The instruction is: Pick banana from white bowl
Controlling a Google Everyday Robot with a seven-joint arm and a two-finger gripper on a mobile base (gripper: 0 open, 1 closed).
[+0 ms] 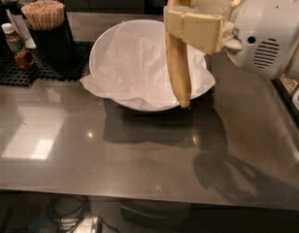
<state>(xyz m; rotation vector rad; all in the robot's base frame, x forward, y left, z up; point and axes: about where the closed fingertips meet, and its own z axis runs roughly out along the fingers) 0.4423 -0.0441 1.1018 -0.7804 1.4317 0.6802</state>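
Claw: my gripper [181, 19] sits at the top of the view, right of centre, and its pale yellow fingers [200, 30] point left from the white wrist housing [271, 33].
Claw state: clenched on the banana, with one finger across its front and the other behind it.
Banana: the banana [177, 72] hangs nearly upright through the claw. Its upper end rises above the fingers to the top edge, and its long lower part drops straight below them.
Banana tip: it shows against the near rim of the bowl, below the claw. I cannot tell how much gap lies under it.
White bowl: the white bowl [93, 52] rests on the counter below and to the left of the claw.
Lining: crumpled white paper [135, 62] fills the bowl and spills over its rim, below-left of the claw.
Counter: the grey glossy counter [140, 154] carries the arm's shadow below and right of the claw.
Far left of the claw: a black cup of wooden sticks [45, 14] and a small sauce bottle [16, 45] stand on a black mat [28, 69].
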